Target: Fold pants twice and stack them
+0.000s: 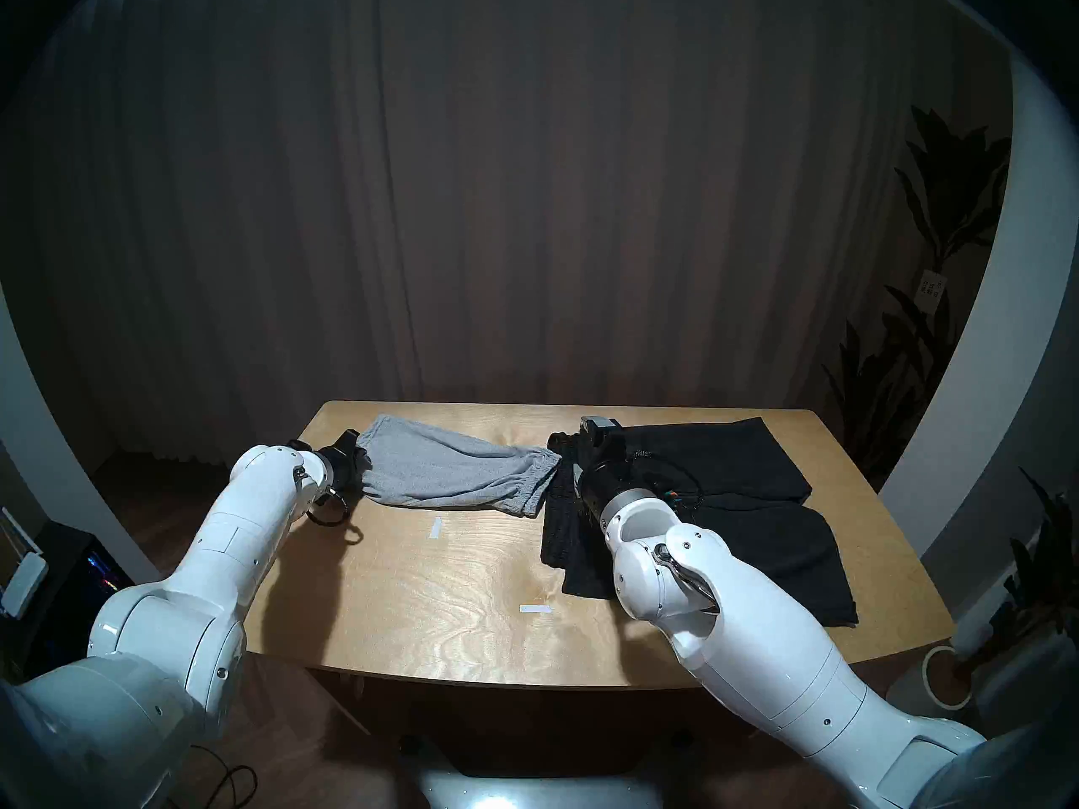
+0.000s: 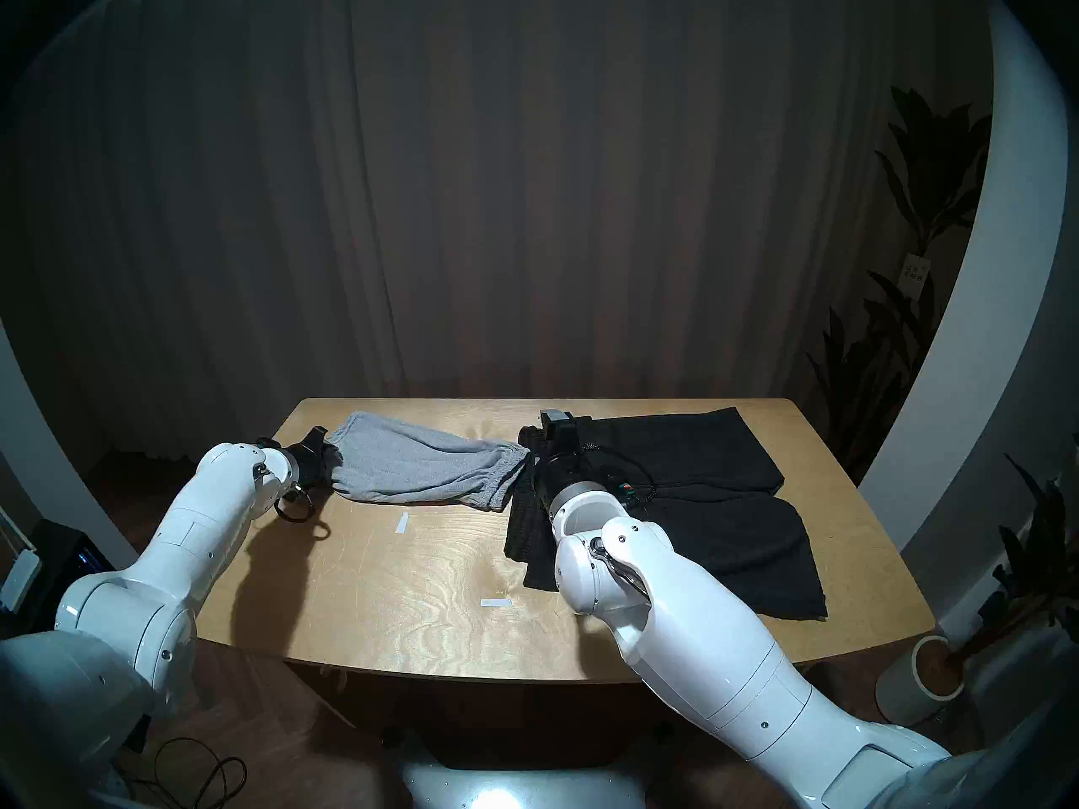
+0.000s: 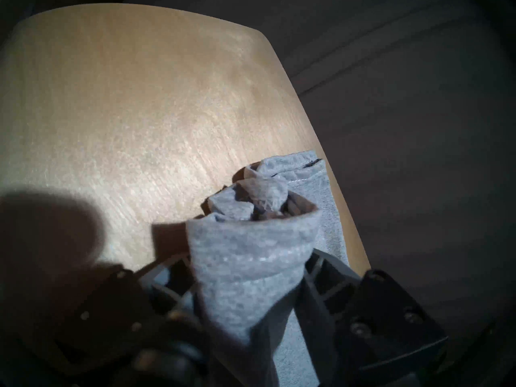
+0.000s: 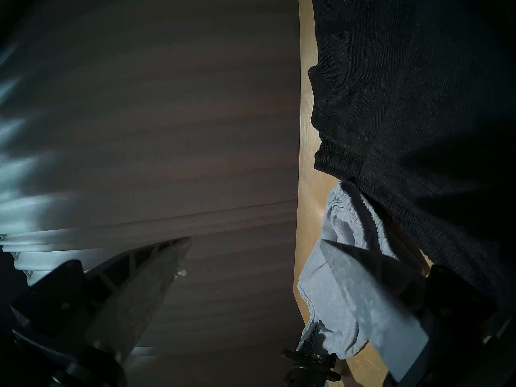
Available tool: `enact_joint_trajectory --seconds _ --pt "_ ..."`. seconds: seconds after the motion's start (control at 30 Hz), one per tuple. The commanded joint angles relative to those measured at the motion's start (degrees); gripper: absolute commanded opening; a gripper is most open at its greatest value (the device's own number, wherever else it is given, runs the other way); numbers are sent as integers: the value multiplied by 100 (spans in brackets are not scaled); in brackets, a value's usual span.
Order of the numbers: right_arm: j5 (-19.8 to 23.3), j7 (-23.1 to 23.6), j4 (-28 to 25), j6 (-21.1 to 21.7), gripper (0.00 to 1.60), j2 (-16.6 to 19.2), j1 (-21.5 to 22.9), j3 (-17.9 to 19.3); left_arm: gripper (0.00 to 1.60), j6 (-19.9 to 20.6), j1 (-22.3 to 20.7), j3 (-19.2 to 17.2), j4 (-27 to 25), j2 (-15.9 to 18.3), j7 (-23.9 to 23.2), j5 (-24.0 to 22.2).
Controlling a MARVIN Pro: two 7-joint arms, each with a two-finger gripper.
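The head views show the whole desk (image 1: 409, 586). The grey shorts (image 1: 449, 469) lie along its far edge, their long axis running across the desk from the far left corner toward the middle, leg hems at the left end and the gathered elastic waistband at the right. The waistband end just touches the black shorts (image 1: 759, 498), which are spread flat over the right half of the desk, waistband toward the middle and legs pointing to the right edge.

Only the left wrist view shows the grip. There the left hand (image 3: 245, 280) has its two fingers closed on either side of a bunched fold of grey cloth at the hem end, right at the desk's far left corner, with the rest of the hem crumpled beyond the fingertips. From the head the same hand (image 1: 350, 457) reads only as a dark shape at the cloth's left end.

The right wrist view, turned on its side, shows the right hand (image 4: 251, 244) with its fingers wide apart and nothing between them. One finger hangs over the grey waistband where it meets the black waistband; the other stands out against the curtain (image 4: 139, 126) past the desk's far edge. In the head views the right hand (image 1: 560, 440) hovers above the black waistband.
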Motion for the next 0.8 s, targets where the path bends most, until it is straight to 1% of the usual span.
enact_joint_trajectory --seconds 0.0,0.03,0.07,0.1,0.13,0.23,0.63,0.67,0.7,0.77 --pt "25 92 -138 2 160 -26 -11 42 72 106 -15 250 519 -260 3 134" --pt "28 96 -140 2 160 -25 -15 44 51 113 -47 258 554 -262 0 142" --pt "36 97 -144 7 160 -25 -18 46 43 115 -68 256 576 -255 -31 143" --pt "36 97 -144 7 160 -25 -18 46 43 115 -68 256 576 -255 -31 143" --pt "49 97 -148 17 160 -27 -25 44 0 152 -99 242 614 -238 -55 131" --pt "63 94 -149 26 160 -38 -30 29 0 231 -68 208 585 -182 -93 102" --pt "100 84 -80 110 160 -66 15 -37 0 532 533 -46 11 118 -134 -209" --pt "102 82 -75 118 160 -69 19 -45 0 565 469 -25 123 115 -122 -228" --pt "103 82 -71 124 160 -71 21 -50 0 571 579 -73 -2 141 -118 -257" --pt "107 80 -69 135 160 -72 26 -58 0 595 629 -82 -52 161 -110 -280"
